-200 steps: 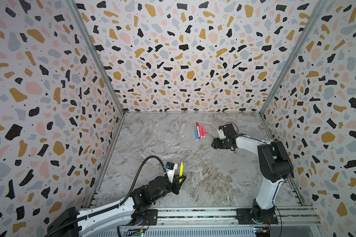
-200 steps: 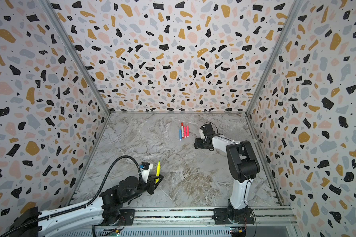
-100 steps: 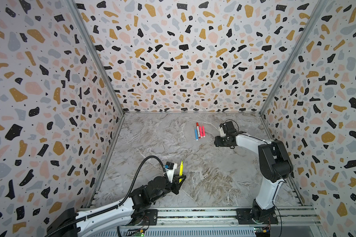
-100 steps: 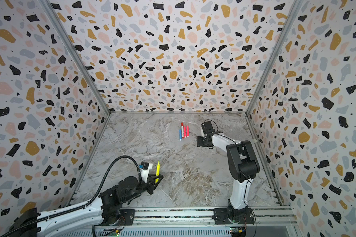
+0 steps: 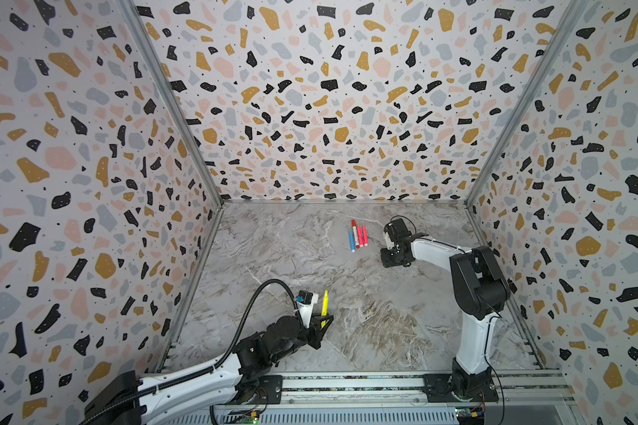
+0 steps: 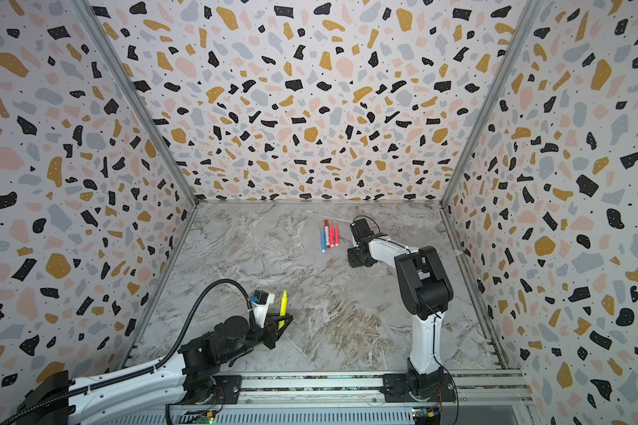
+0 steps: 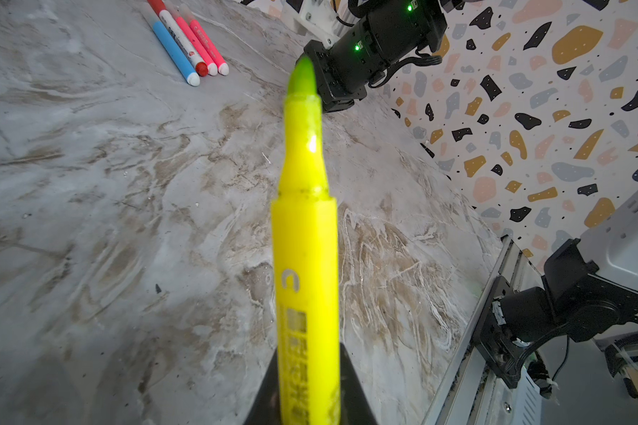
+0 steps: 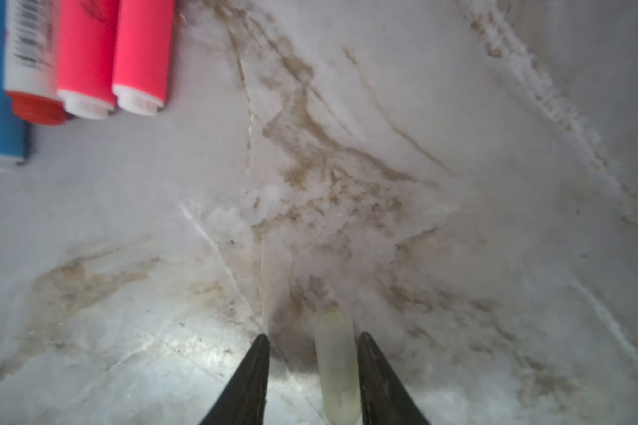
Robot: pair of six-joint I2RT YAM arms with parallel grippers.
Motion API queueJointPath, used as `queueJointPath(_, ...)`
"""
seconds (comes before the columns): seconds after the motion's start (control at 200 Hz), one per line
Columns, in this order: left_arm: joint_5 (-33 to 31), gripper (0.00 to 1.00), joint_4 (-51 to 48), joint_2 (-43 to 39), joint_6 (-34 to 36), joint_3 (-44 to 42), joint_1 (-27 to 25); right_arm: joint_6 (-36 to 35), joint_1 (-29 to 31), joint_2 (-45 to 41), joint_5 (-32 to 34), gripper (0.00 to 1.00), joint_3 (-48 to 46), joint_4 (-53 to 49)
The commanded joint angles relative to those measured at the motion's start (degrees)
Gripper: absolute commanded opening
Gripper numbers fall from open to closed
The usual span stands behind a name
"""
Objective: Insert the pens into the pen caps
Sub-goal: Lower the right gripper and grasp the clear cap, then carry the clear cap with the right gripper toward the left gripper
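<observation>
marble tabletop (image 5: 273,257) — right gripper (image 8: 313,336) low, straddling cap (image 8: 337,368).

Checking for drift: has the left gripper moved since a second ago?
No: the left gripper, holding the yellow pen, stays put above the tabletop.

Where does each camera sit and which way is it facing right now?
Both top views: high above the near rail, facing down and toward the back wall; left arm, right arm, left pincer, right pincer show.
Left wrist: behind its pincer, facing along the held yellow pen toward the right arm.
Right wrist: close over the table, facing down; its fingertips flank a clear cap.
Shared: both wrist views catch the four laid pens.
</observation>
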Motion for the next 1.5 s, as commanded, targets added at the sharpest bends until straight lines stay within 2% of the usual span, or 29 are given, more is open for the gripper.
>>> queueJointPath(0.0,-0.65,0.0,1.13,0.23,0.87,0.87,-0.32,-1.02,-0.03,-0.02,1.75,0.37,2.06,-2.27)
queueJointPath(0.165,-0.57,0.0,1.21,0.04,0.69,0.45,-0.28,-1.42,0.32,0.12,2.17,0.31,1.67,-2.45)
queueJointPath(0.28,-0.57,0.0,1.22,-0.55,0.41,-0.01,-0.26,-1.7,0.76,0.8,2.79,0.23,1.54,-2.63)
queueJointPath(0.446,-0.74,0.0,0.22,-1.85,0.39,-0.1,-0.3,-2.09,1.19,1.09,2.35,0.16,1.66,-2.98)
queueJointPath(0.631,-0.75,0.0,-0.41,-2.78,0.43,-0.1,-0.25,-1.6,1.7,-3.01,-0.47,0.1,-0.34,-1.14)
queueJointPath(0.881,1.63,0.0,3.65,-2.08,0.96,-0.62,-0.28,2.52,1.91,-25.81,-19.05,0.11,-14.88,16.08)
queueJointPath(1.031,3.0,0.0,9.05,0.08,0.21,-0.89,-0.4,10.29,1.89,-38.28,-26.39,0.13,-24.6,28.16)
queueJointPath(1.156,6.08,0.0,16.7,5.34,-0.95,-0.58,-0.87,17.74,2.87,-44.85,-31.86,0.14,-32.22,37.83)
queueJointPath(1.317,5.61,0.0,21.38,12.94,-0.44,2.4,-4.91,25.45,5.91,-50.98,-32.43,0.16,-40.83,50.74)
queueJointPath(1.497,4.62,0.0,26.41,19.29,-0.72,4.57,-8.78,33.69,9.41,-51.22,-33.07,0.16,-48.01,64.91)
